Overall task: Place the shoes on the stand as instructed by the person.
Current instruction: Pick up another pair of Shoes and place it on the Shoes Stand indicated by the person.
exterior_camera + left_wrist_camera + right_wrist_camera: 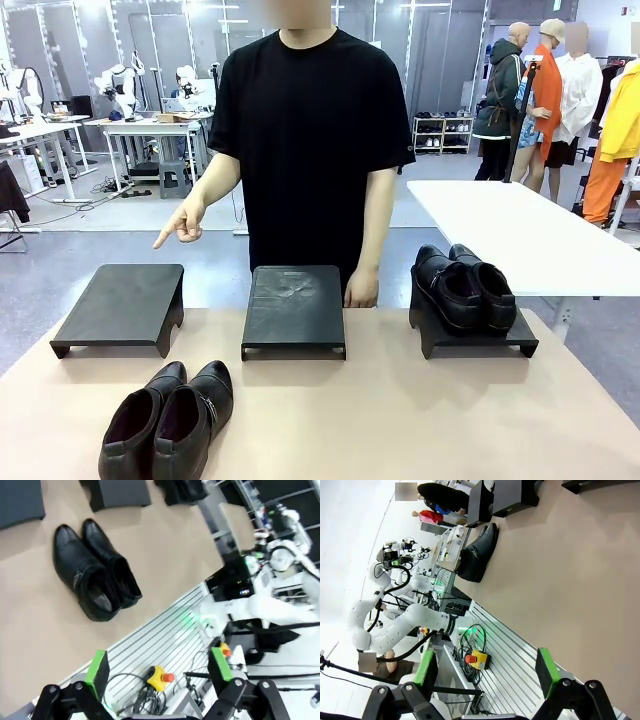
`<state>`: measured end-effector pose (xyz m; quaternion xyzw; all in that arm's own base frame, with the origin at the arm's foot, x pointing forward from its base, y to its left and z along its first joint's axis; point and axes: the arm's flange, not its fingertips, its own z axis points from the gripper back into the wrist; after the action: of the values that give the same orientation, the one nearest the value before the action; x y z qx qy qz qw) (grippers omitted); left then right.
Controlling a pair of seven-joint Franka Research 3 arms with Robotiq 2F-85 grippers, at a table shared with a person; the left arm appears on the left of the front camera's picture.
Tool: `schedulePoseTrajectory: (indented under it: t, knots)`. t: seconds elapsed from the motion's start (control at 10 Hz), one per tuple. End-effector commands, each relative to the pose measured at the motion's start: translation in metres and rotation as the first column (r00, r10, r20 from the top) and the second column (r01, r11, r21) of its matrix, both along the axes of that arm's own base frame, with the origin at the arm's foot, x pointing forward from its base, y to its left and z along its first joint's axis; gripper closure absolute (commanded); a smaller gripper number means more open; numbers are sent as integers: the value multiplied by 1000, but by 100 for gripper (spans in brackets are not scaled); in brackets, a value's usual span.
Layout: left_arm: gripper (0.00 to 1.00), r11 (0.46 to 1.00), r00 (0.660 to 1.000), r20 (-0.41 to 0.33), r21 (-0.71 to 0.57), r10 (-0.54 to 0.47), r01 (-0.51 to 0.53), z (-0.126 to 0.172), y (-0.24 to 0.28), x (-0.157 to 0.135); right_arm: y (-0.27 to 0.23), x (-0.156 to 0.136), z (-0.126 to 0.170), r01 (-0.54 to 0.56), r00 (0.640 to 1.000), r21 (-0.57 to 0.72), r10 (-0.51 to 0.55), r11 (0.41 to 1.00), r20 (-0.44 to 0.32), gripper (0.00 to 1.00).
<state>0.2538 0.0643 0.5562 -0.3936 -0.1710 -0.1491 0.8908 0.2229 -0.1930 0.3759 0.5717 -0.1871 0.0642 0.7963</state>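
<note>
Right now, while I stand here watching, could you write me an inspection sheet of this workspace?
Surface: beige table, three black stands in a row along its far side.
Job's things: one pair of shoes on the right stand; the other pair on the table, near side, left of middle; left stand and middle stand bare; the person's hand points down toward the left stand.
Clutter: nothing seen.
Grippers: left gripper and right gripper open, holding nothing.
Cables: a tangle by a yellow box with a red button, below the table's edge.
Surroundings: white table, people far off.
</note>
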Motion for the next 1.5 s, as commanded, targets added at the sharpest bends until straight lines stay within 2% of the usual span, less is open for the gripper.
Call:
schedulePoseTrajectory:
  t: [0.0,0.2,0.5,0.8,1.1,1.4]
  knots:
    - [0,982,994,-104,186,-16,35,5,-42,22,1,-2,5,6,1000,8,-7,1000,11,0]
    - [0,934,987,-152,357,45,12,-3,-90,38,1,-2,5,6,1000,8,-7,1000,11,0]
    - [0,857,984,-141,515,108,-21,-32,-146,38,1,-2,5,6,1000,8,-7,1000,11,0]
    - [0,821,976,-162,571,143,-25,-72,-181,45,1,-2,5,6,1000,8,-7,1000,11,0]
    - [0,786,976,-138,617,169,-49,-106,-207,52,1,-2,5,6,1000,8,-7,1000,11,0]
    - [0,796,971,-141,601,193,-71,-115,-207,54,1,-2,5,6,1000,8,-7,1000,11,0]
